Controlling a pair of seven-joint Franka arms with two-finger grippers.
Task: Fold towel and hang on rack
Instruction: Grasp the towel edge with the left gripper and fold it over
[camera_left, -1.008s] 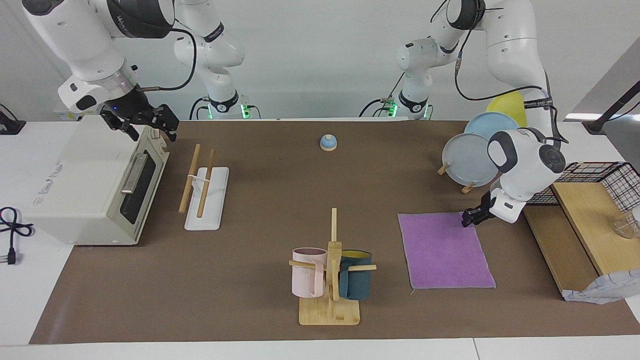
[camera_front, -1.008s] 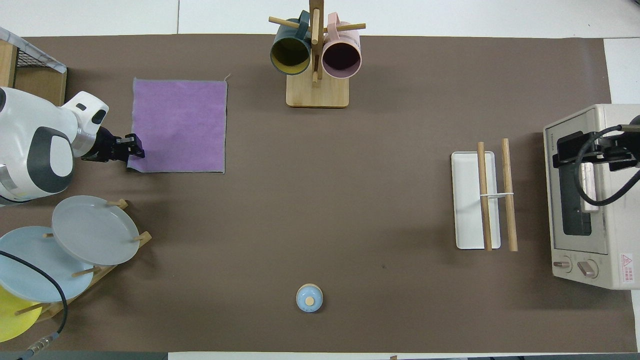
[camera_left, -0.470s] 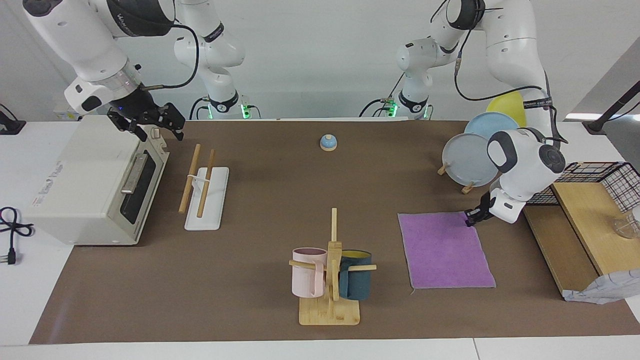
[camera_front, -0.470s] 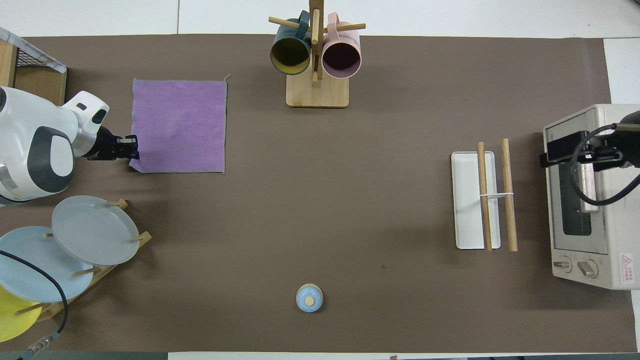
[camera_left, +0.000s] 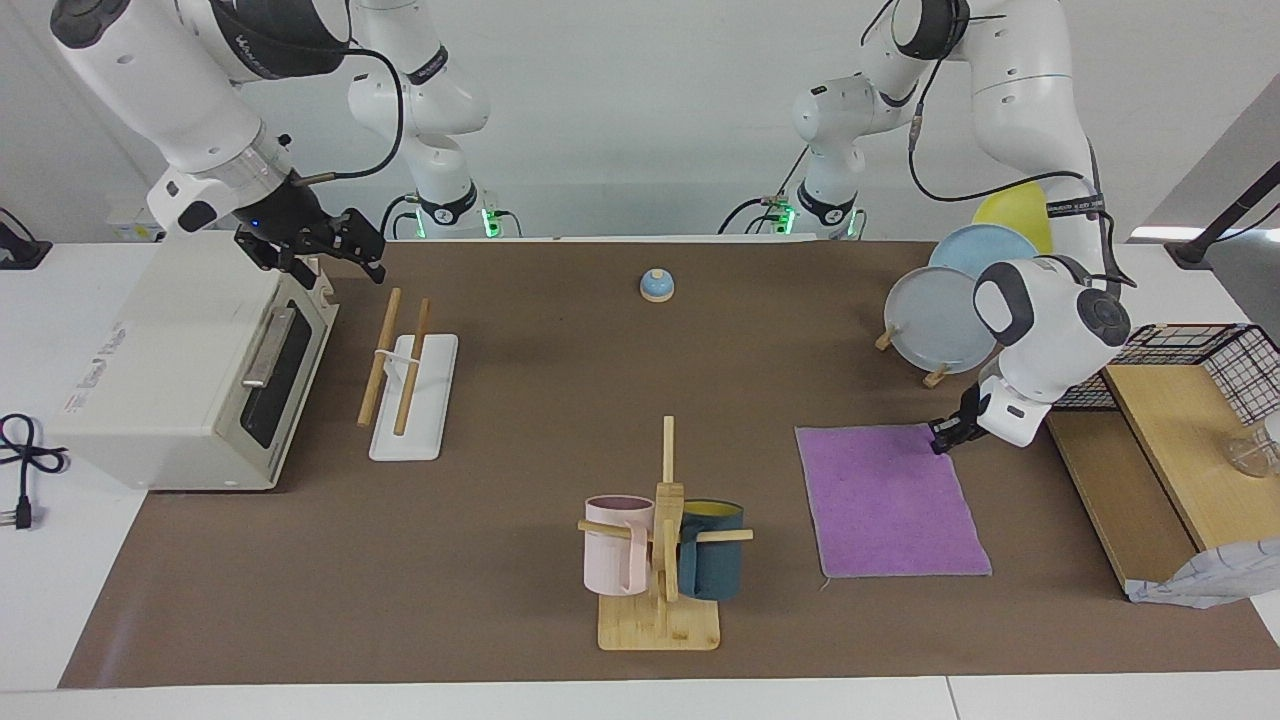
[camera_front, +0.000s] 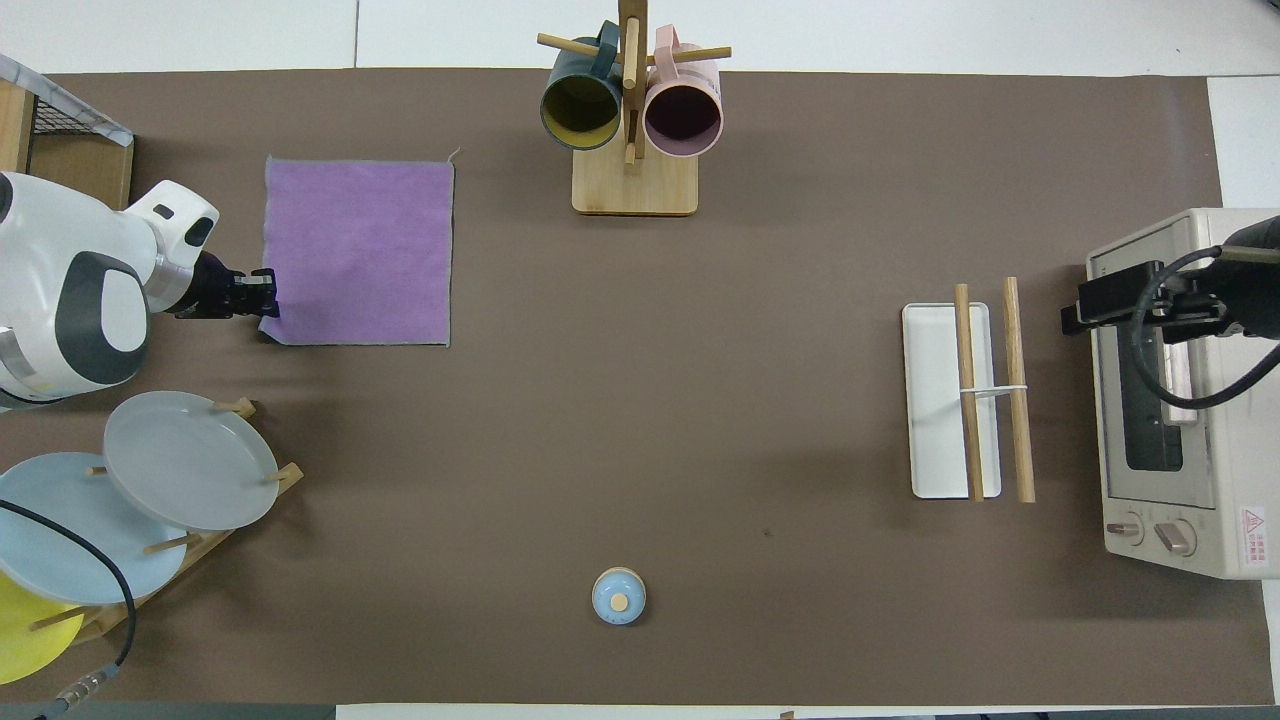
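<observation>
Your left claw (camera_left: 941, 438) sits low at the corner of the flat purple square towel (camera_left: 890, 500), the corner nearest the robots at the left arm's end of the desk (camera_left: 540, 400). Its tips are pressed together on that corner, so you appear to have the cloth pinched, though the towel lies almost flat with only a slight lift showing at that corner. A corner grip makes sense here: it lets you drag 1 edge over the rest of the cloth to make the fold.

The towel lies spread out, unfolded, toward the left arm's end of the desk, beside the bamboo mug tree with a pink and a dark teal mug (camera_left: 660, 560) and near the wooden stand of round plates (camera_left: 935, 320).

The rack, 2 parallel light-wood rods on a white wire support with a flat white base (camera_left: 405, 385), stands well apart from the towel, toward the right arm's end, just beside the cream toaster oven (camera_left: 180, 370). The rods are bare.

Your right claw (camera_left: 320, 255) hangs spread wide in the air over the edge of the oven next to the rack, holding nothing. That placement is too far from the towel, I judge, for taking the far corner or receiving the folded towel.

A small blue bell (camera_left: 656, 286) sits close to the robots, clear of both claws.
</observation>
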